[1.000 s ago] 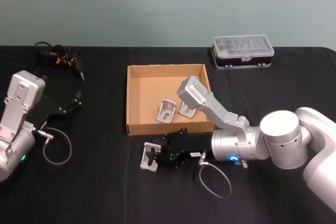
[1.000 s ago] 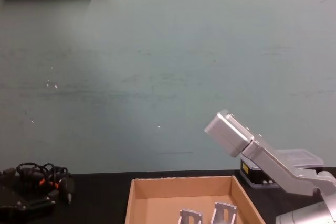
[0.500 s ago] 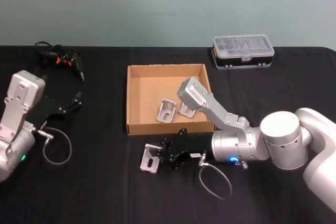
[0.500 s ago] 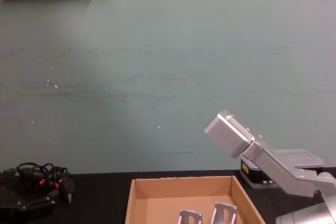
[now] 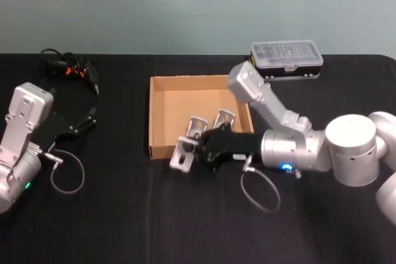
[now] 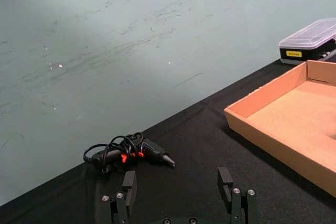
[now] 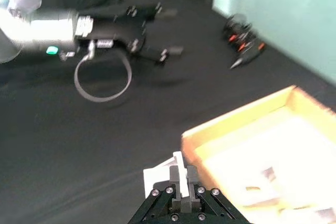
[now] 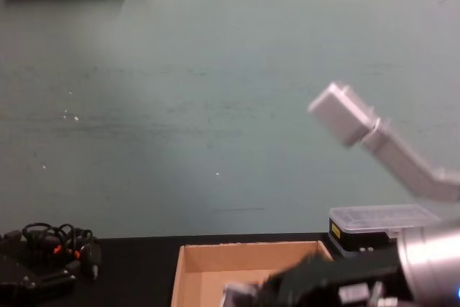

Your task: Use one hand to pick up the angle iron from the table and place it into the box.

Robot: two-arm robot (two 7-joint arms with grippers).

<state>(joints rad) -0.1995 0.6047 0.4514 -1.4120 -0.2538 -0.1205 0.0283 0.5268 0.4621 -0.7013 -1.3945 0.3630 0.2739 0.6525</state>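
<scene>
Silver metal, the angle iron (image 5: pixel 183 154) hangs pinched between the fingers of the right gripper (image 5: pixel 197 151), lifted off the table (image 5: pixel 124 214) and sitting just over the near wall of the box (image 5: pixel 162 151), close to that wall's left corner. In the right wrist view the jaws are clenched tight on one upright flange, which would keep the bracket from swinging as the arm carries it. Judging from this, the piece is mid-transfer, high enough to clear the low cardboard rim, and the drop inside is yet to come. Two more brackets (image 5: pixel 209 123) lie on the box floor toward its right half, so the free space on the left looks the safer spot. At the table's left edge the left gripper (image 5: pixel 86 120) rests idle with its fingers spread, holding nothing. A clear-lidded case (image 5: pixel 286 60) stands beyond the box's far right corner, and a cable bundle (image 5: pixel 69 68) lies near the table's far left.
</scene>
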